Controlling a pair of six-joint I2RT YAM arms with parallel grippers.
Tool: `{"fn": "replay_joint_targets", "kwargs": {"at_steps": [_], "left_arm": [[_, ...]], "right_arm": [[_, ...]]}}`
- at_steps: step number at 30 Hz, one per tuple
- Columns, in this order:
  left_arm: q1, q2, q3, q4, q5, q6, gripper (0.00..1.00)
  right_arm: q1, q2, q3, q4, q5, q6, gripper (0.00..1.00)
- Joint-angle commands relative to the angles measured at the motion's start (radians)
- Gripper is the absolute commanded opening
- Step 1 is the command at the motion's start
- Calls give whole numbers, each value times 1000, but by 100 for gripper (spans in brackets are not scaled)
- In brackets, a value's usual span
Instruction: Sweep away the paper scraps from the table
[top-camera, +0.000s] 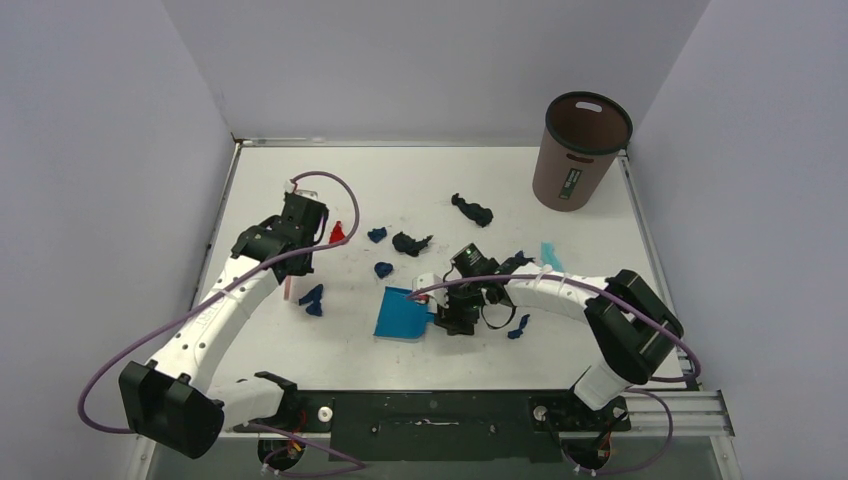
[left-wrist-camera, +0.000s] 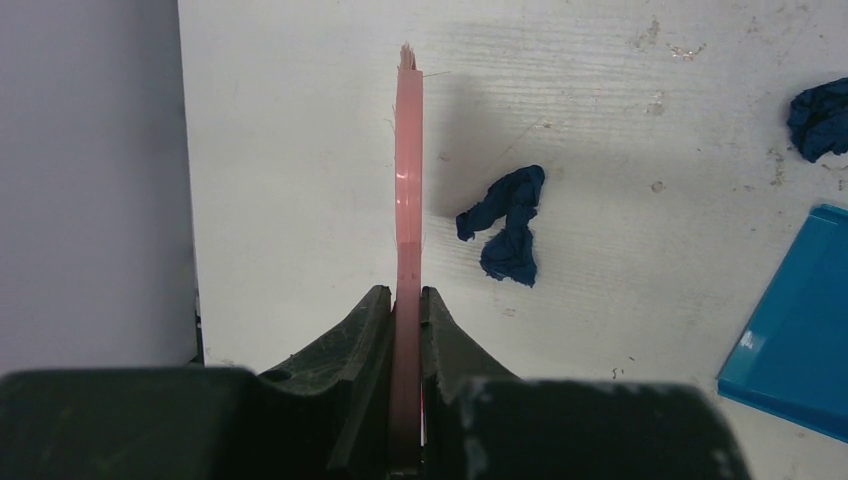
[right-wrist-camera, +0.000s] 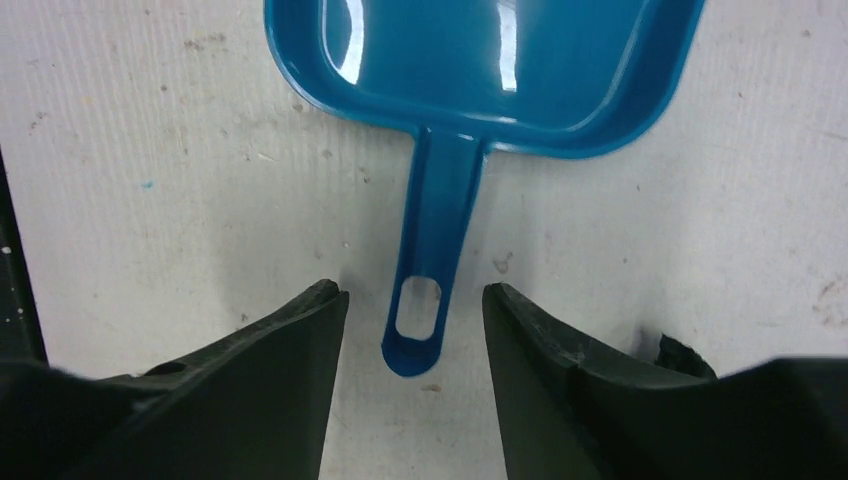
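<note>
Pink flat brush (left-wrist-camera: 408, 200) tight between left jaws; right jaws apart astride slotted handle of glossy blue dustpan (right-wrist-camera: 480, 60).

Count: paper scraps (top-camera: 410, 243) 9 visible: 5 dark blue, 2 black, 1 red, 1 light-blue strip. 1 blue dustpan (top-camera: 400, 316). 1 pink brush (left-wrist-camera: 407, 200). 1 brown bin (top-camera: 572, 168). 2 arms (top-camera: 228, 305).
</note>
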Motion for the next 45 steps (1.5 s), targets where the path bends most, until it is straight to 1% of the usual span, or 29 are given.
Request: {"fn": "replay_joint_targets", "kwargs": {"at_steps": [1,4,6,8,12,16,22,27,36,39,41,45], "left_arm": [[6,16,3,42,-42,2,0],[6,36,5,38,-24,2,0],[6,34,9,38,0,2,0],[6,29,10,38,34,0,0],[7,23,-4,42,76,-2,0],[7,40,1,40,102,-20,0],[7,71,0,46,175,-44,0],[8,76,-23,71,242,-59,0],[5,41,-68,234,559,-136,0],[-2,45,-65,272,672,-167,0],[-28,54,-46,275,740,-167,0],[-102,66,15,236,710,-169,0]], "right_arm": [[55,27,46,70,71,75,45],[59,60,112,-4,79,98,26],[59,60,146,-51,83,107,20],[59,46,166,-88,92,114,18],[78,46,232,-193,128,127,18],[106,65,262,-244,190,167,17],[127,110,261,-243,269,185,17],[142,138,278,-248,279,190,17],[159,181,307,-238,289,211,16],[157,185,308,-238,293,218,15],[151,184,305,-233,298,225,15],[113,170,299,-233,281,236,15]]}}
